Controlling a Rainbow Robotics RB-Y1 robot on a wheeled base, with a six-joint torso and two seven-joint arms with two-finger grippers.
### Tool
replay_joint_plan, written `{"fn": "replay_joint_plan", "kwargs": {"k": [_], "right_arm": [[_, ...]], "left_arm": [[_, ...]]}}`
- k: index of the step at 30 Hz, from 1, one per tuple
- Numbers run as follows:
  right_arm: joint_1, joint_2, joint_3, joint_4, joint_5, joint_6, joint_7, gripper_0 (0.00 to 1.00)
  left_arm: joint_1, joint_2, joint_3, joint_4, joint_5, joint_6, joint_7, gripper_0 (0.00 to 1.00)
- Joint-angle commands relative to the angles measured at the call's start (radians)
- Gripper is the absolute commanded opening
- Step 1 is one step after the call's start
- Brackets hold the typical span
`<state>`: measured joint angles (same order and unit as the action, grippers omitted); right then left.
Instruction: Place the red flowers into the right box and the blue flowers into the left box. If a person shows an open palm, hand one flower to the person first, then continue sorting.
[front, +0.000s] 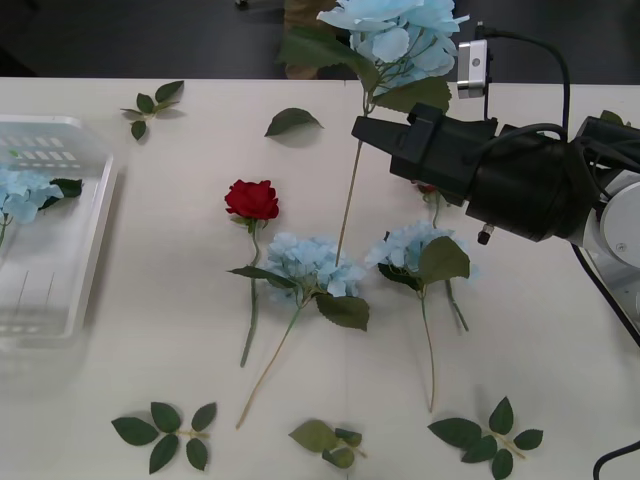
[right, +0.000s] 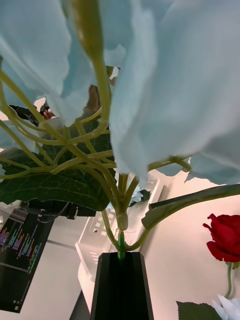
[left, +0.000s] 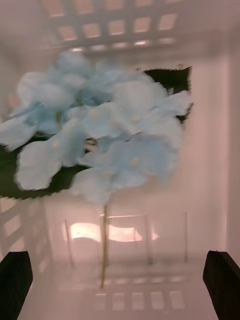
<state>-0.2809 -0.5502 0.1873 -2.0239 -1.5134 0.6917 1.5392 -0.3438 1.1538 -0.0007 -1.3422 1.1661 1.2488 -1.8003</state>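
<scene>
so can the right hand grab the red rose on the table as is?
Probably not yet: the right hand is shut on a blue hydrangea held aloft. The red rose lies uncovered, so access looks free once it lets go.

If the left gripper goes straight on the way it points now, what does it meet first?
Most likely the blue flower lying in the left box: it sits directly ahead between the open jaws of the left gripper. Depth is unclear, so the box floor could come first.

We see a white surface (front: 560, 370) bearing the left box (front: 70, 250), a rose (front: 252, 200), two hydrangeas (front: 310, 262) and leaf sprigs (front: 165, 430).
</scene>
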Motion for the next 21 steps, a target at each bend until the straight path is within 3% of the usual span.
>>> {"fn": "replay_joint_plan", "kwargs": {"k": [1, 11, 21], "right_arm": [[-0.032, 0.042, 0.021, -0.036, 0.007, -0.027, -0.030, 0.00], [-0.032, 0.042, 0.040, -0.036, 0.007, -0.064, -0.030, 0.00], [-0.032, 0.039, 0.040, -0.036, 0.007, -0.074, -0.030, 0.00]], "left_arm": [[-0.024, -0.105, -0.013, -0.150, 0.067, 0.011, -0.083, 1.00], [-0.113, -0.215, -0.136, -0.201, 0.514, 0.008, -0.482, 1.00], [-0.153, -0.384, -0.151, -0.203, 0.754, 0.012, -0.749, 1.00]]}}
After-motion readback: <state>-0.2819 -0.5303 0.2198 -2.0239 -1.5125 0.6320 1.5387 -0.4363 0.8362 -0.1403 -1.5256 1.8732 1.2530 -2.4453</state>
